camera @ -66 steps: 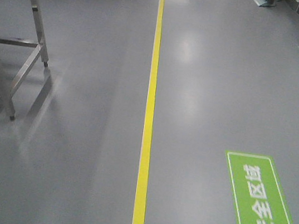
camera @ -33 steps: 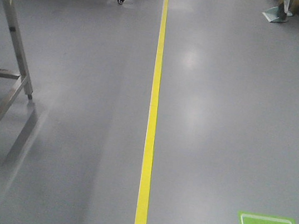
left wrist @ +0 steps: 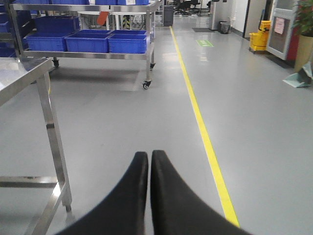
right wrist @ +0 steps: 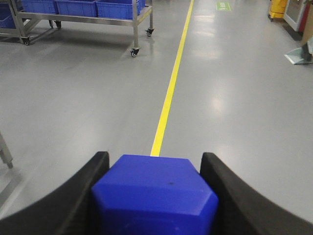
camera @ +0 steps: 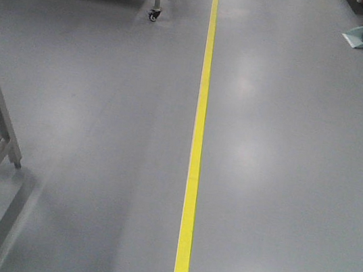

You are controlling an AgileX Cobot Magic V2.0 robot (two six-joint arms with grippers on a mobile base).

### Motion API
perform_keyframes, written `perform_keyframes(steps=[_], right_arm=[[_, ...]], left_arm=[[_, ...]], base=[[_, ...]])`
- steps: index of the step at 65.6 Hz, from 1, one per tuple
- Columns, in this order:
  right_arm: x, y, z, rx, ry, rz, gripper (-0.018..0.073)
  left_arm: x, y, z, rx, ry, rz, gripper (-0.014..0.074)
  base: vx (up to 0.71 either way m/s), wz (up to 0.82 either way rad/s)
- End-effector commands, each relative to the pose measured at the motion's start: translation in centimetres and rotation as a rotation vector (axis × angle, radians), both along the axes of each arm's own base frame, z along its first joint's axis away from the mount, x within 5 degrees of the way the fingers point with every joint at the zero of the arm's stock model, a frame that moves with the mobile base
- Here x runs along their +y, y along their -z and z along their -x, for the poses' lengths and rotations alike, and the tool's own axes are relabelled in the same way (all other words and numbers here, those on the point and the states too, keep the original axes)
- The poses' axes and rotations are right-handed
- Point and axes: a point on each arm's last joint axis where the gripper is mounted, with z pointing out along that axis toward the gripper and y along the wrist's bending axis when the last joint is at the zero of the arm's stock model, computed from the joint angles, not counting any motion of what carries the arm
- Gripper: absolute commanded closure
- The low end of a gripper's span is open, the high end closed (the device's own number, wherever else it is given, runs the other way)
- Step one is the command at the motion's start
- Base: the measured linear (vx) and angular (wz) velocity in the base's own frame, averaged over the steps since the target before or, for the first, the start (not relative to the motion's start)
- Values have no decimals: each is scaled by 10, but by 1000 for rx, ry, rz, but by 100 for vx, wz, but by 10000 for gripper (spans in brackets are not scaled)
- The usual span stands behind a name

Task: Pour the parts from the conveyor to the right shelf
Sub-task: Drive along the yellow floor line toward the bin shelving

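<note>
The right claw clamps the small bright-blue plastic block. The steel-framed wheeled shelf of deep blue crates lies well ahead at eleven o'clock, left of the yellow floor line. The left claw is pinched closed, empty.

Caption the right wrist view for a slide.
Right gripper shut on the blue block, facing a yellow floor line, with a wheeled steel shelf of blue crates ahead left.

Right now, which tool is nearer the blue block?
Right. The right tool is clamped on the blue block; the left tool is shut, empty, with no block in its view.
</note>
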Motion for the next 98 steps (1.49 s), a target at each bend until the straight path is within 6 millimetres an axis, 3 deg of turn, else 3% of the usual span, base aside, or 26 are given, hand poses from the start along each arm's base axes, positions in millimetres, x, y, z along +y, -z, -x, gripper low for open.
perform_keyframes(steps=[1, 98], right_arm=[[-1, -16, -1, -100, 9, -9, 564], [-1, -16, -1, -100, 9, -9, 564]], left_arm=[[0, -14, 1, -104, -2, 14, 603], [0, -14, 1, -104, -2, 14, 603]], base=[[78, 13], [73, 4]])
